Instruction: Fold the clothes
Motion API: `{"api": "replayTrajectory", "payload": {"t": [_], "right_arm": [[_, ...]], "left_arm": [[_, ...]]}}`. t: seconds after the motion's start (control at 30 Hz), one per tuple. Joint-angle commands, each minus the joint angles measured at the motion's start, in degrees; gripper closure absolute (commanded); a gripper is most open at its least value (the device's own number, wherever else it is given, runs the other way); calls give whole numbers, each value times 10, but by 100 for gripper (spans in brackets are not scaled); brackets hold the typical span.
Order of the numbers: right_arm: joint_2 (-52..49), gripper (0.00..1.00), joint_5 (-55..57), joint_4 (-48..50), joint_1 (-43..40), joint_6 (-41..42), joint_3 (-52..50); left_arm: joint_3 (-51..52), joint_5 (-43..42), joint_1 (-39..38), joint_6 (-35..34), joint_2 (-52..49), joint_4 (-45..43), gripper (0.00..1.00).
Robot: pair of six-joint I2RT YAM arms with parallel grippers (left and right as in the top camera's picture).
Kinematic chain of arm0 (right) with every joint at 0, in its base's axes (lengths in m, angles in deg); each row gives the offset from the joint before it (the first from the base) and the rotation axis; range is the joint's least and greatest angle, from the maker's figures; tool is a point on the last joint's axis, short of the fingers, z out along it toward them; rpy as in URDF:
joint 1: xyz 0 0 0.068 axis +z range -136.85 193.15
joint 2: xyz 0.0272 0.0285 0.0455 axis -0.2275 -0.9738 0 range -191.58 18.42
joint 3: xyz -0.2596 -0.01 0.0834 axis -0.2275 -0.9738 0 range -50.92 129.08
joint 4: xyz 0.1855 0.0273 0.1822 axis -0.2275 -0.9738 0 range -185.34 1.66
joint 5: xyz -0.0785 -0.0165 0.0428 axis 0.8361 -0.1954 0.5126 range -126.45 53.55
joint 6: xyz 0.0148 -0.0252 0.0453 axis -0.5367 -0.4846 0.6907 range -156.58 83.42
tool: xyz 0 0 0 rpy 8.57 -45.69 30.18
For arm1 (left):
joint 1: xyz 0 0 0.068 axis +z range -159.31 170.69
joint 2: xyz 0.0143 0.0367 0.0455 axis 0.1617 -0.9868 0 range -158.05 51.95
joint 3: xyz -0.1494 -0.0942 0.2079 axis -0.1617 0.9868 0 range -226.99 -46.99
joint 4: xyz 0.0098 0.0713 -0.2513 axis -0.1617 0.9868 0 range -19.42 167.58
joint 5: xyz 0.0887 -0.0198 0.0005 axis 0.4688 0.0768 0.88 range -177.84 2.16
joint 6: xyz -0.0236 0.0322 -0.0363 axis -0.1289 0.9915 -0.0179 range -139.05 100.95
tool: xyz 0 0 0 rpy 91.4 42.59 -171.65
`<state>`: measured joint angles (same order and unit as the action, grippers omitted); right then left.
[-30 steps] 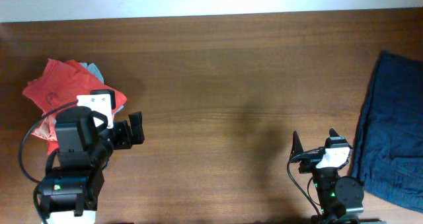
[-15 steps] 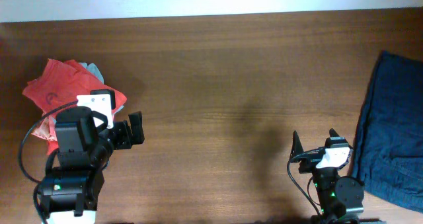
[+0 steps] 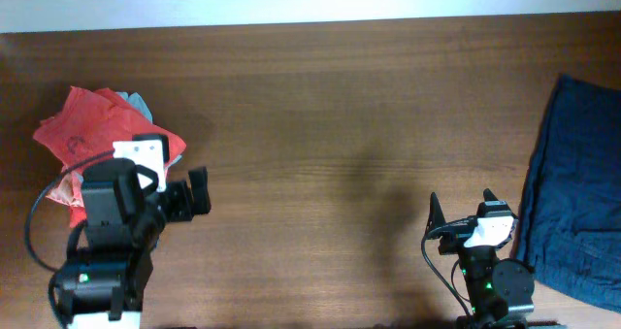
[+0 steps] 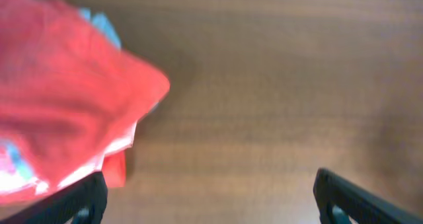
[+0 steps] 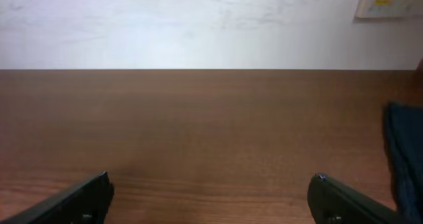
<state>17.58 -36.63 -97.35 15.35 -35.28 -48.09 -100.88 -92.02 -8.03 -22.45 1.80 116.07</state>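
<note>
A pile of coral-red T-shirts lies at the table's left, with a pale grey-blue shirt peeking out at its far side. The pile also fills the left of the left wrist view. A dark navy shirt lies crumpled at the right edge, and its edge shows in the right wrist view. My left gripper is open and empty, just right of the red pile, above bare wood. My right gripper is open and empty near the front edge, left of the navy shirt.
The wooden table stretches between the two piles. A white wall runs along the table's far edge, with a white wall panel at the upper right.
My left arm has shifted very slightly; the clothes and the right arm have not moved.
</note>
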Motion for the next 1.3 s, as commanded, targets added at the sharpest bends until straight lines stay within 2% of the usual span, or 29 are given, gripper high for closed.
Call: {"api": "replayTrajectory", "payload": {"t": [0.0, 0.23, 0.4, 0.6, 0.77, 1.0, 1.27], "right_arm": [[6, 1, 9, -2, 5, 0, -4], [6, 1, 9, -2, 5, 0, -4], [6, 1, 9, -2, 5, 0, -4], [6, 1, 9, -2, 5, 0, -4], [6, 1, 9, -2, 5, 0, -4], [6, 1, 9, -2, 5, 0, -4], [6, 1, 9, -2, 5, 0, -4]], "left_arm": [[17, 25, -8, 17, 70, 30, 1], [158, 25, -18, 17, 274, 9, 1], [275, 25, -18, 17, 388, -78, 1], [414, 25, -18, 17, 463, -258, 1], [535, 25, -20, 17, 498, -466, 1], [530, 31, -38, 17, 499, -401, 0], [530, 30, -37, 17, 498, -403, 1]]}}
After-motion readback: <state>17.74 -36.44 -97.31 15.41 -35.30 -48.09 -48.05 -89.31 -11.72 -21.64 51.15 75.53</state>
